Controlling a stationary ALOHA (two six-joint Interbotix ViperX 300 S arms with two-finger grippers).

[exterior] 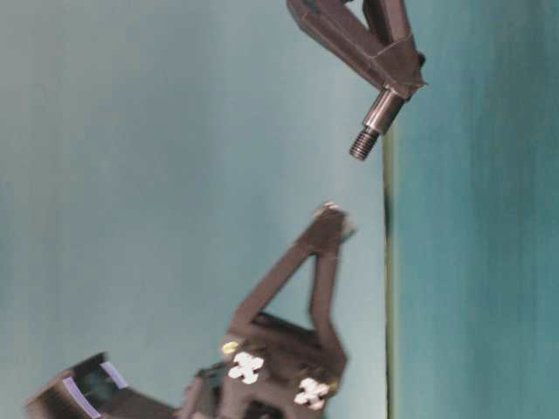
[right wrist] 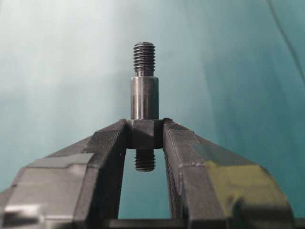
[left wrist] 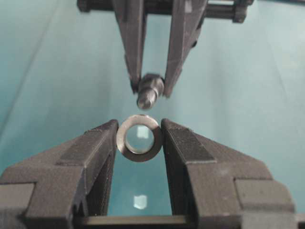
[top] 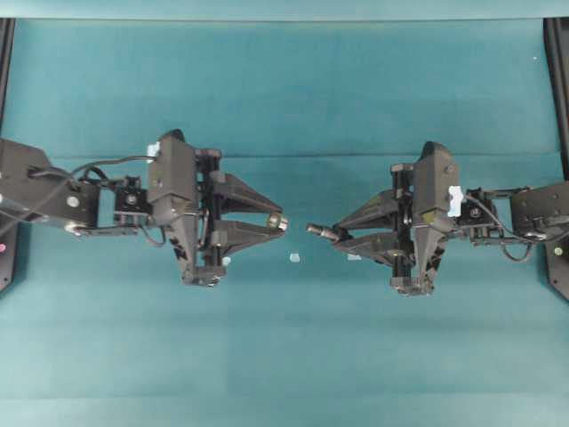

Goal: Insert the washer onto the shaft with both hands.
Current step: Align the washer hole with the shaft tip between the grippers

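My left gripper (top: 283, 221) is shut on the washer (top: 277, 220), a silvery ring held by its rim between the fingertips, above the teal table. In the left wrist view the washer (left wrist: 139, 156) faces the camera in the left gripper (left wrist: 139, 132), its hole open. My right gripper (top: 334, 235) is shut on the shaft (top: 318, 230), gripping its wider collar. In the right wrist view the shaft (right wrist: 144, 95) sticks out past the right gripper (right wrist: 144, 134), threaded end forward. The shaft tip (left wrist: 147, 95) points at the washer, a short gap apart and slightly below its hole.
A tiny pale square fleck (top: 294, 258) lies on the teal cloth (top: 284, 356) below the gap between the grippers. Black frame rails (top: 558, 89) stand at the table's left and right edges. The table-level view shows the shaft (exterior: 376, 122) hanging clear of the left fingers (exterior: 325, 244).
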